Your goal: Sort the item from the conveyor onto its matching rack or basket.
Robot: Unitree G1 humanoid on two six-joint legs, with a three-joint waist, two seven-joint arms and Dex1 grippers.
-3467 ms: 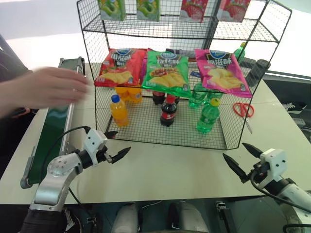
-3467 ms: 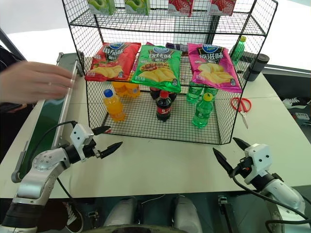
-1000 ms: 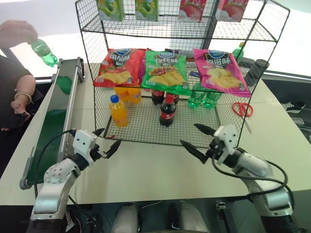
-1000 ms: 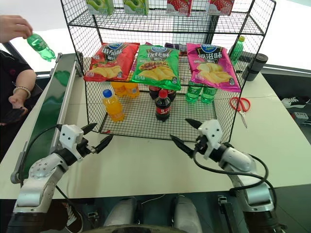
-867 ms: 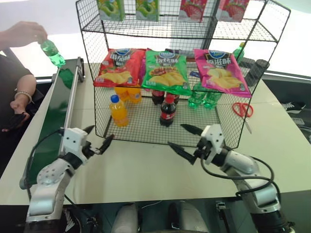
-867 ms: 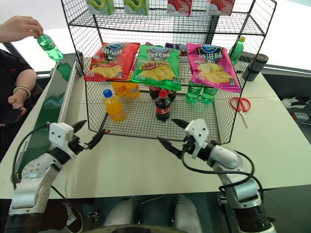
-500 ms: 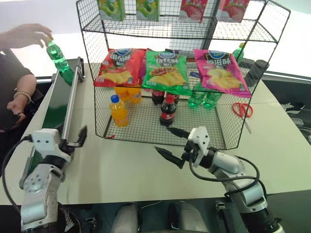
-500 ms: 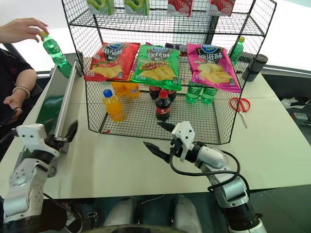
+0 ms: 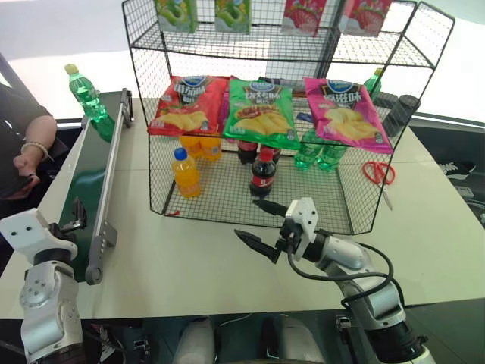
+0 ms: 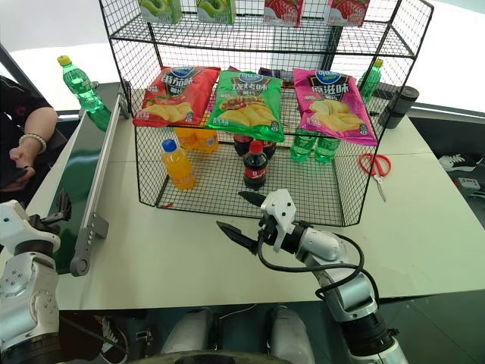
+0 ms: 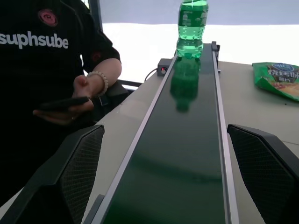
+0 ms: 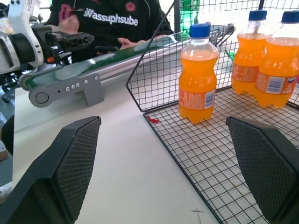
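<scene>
The green soda bottle [image 9: 88,96] is seen upright at the conveyor's [image 9: 79,197] far end, well apart from the left hand [image 11: 170,177], released at the near end. The right hand [image 9: 263,225], also released, is held before the rack [image 9: 356,205]. A tall bottle could be toppled by a mistimed grasp.

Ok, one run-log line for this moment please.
green soda bottle: upright, far end of conveyor | left gripper: open, facing belt | right gripper: open, before wire rack | bottle ungrasped
</scene>
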